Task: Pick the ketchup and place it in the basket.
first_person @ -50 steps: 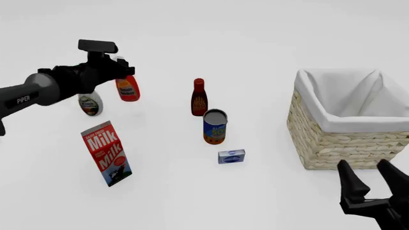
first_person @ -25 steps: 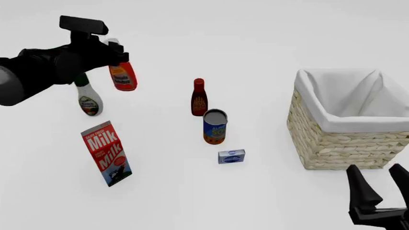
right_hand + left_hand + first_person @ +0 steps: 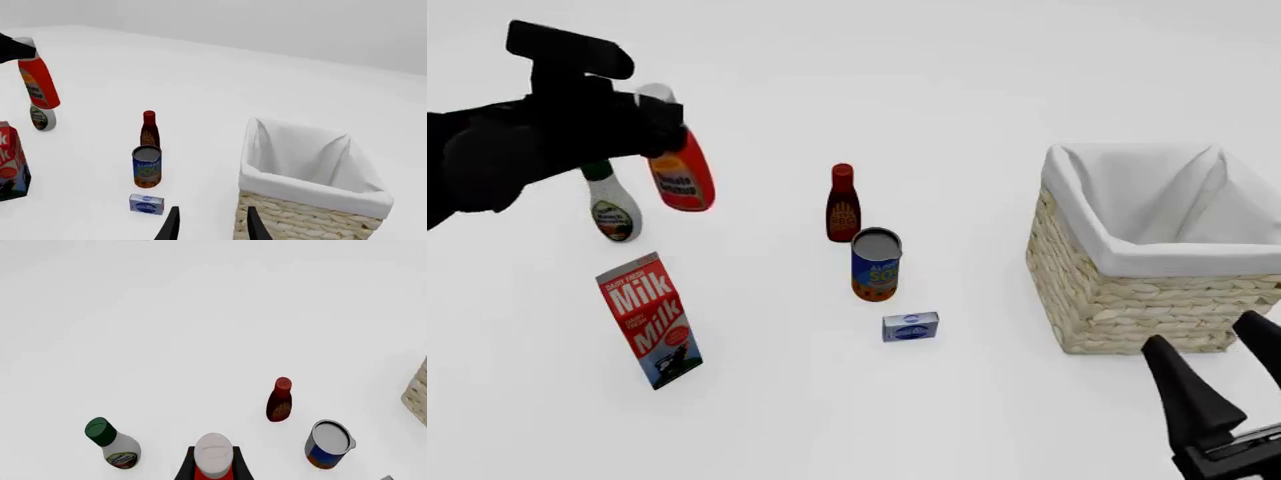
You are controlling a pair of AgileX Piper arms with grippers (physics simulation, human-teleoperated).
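The ketchup (image 3: 682, 172), a bright red bottle with a white cap and a yellow-orange label, hangs in the air at the left, well above the table. My left gripper (image 3: 651, 118) is shut on its upper part. In the left wrist view its white cap (image 3: 213, 454) shows between the fingers. It also shows in the right wrist view (image 3: 38, 80). The wicker basket (image 3: 1114, 305) with a white liner stands at the right, empty inside. My right gripper (image 3: 1228, 375) is open and empty, low in front of the basket (image 3: 300, 217).
A white bottle with a green cap (image 3: 611, 210) stands to the left of the ketchup. A dark brown-red bottle (image 3: 842, 205), a blue can (image 3: 876, 263) and a small blue box (image 3: 909, 327) stand mid-table. A milk carton (image 3: 650, 320) stands at the front left.
My left gripper has lifted the ketchup higher off the table, and it looks larger now. My right gripper has stayed about where it was, toward the frame's corner.
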